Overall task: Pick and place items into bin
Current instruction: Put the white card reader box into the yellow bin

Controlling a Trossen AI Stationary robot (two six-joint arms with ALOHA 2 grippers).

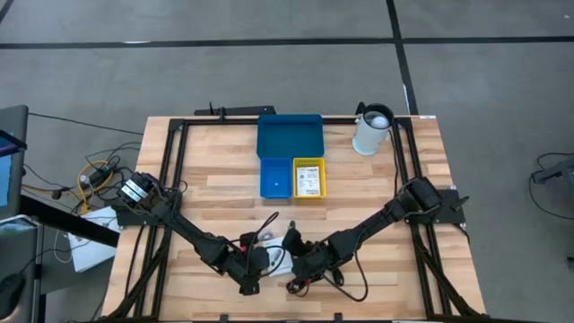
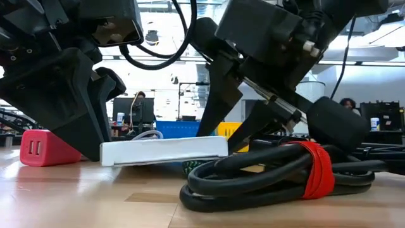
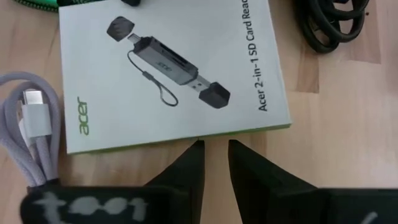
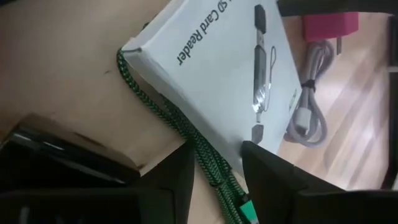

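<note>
Grey floor surrounds the pale wooden table (image 1: 224,170) from above, where the wide blue rectangular tray (image 1: 289,137) looks bare, the small blue bin (image 1: 275,178) joined to it, and the small yellow bin (image 1: 309,177) holding a printed card. At table height, a pink-red block (image 2: 44,149), white flat box (image 2: 164,151) and coiled black cable with red strap (image 2: 278,174) lie before an office with monitors. At the left wrist, the left gripper (image 3: 214,163) is slightly parted at the box's edge, beside a grey cord (image 3: 28,134). At the right wrist, the right gripper (image 4: 214,168) straddles a green braided cable (image 4: 186,137), unclenched.
</note>
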